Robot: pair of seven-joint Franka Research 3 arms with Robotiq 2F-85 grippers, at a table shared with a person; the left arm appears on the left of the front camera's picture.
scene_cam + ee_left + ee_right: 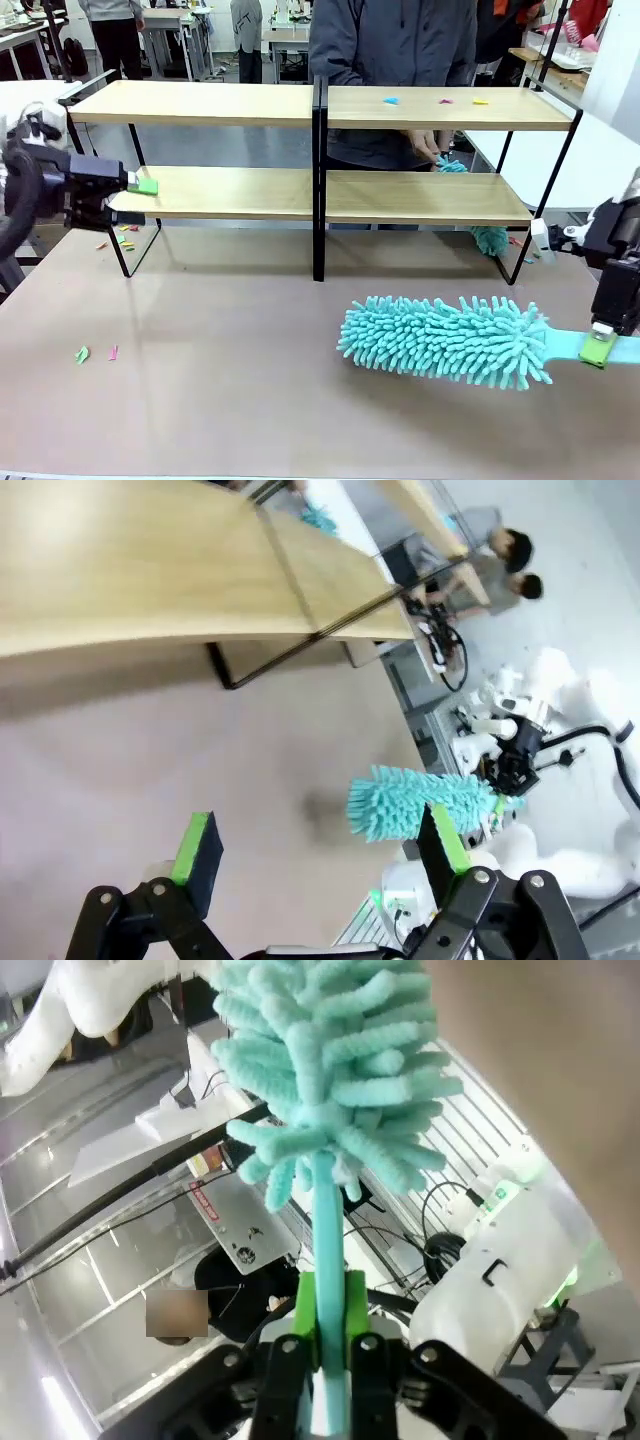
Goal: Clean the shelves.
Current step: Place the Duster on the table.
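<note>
Front view: the two-tier light-wood shelves in a thin black frame [320, 150] stand at the far half of the beige worktop [250, 400]. The fluffy teal microfibre duster [445, 340] is held by its flat handle in the right end effector [598, 348], jaws clamped on it, head low over the worktop. Risk: the long head is likely to catch the black central divider or the end leg on a sweep. A person's hand [425, 145] with a second teal duster [452, 164] sits behind the lower right board, so a clash is possible there. Small coloured paper scraps [440, 100] lie on the upper right board. Open room lies across the near worktop.

Left wrist view: the left end effector [320, 845] is spread wide, empty, beside the shelf's left end.

Right wrist view: handle pinched centrally between the green pads [352, 1305]; slip looks unlikely.
</note>
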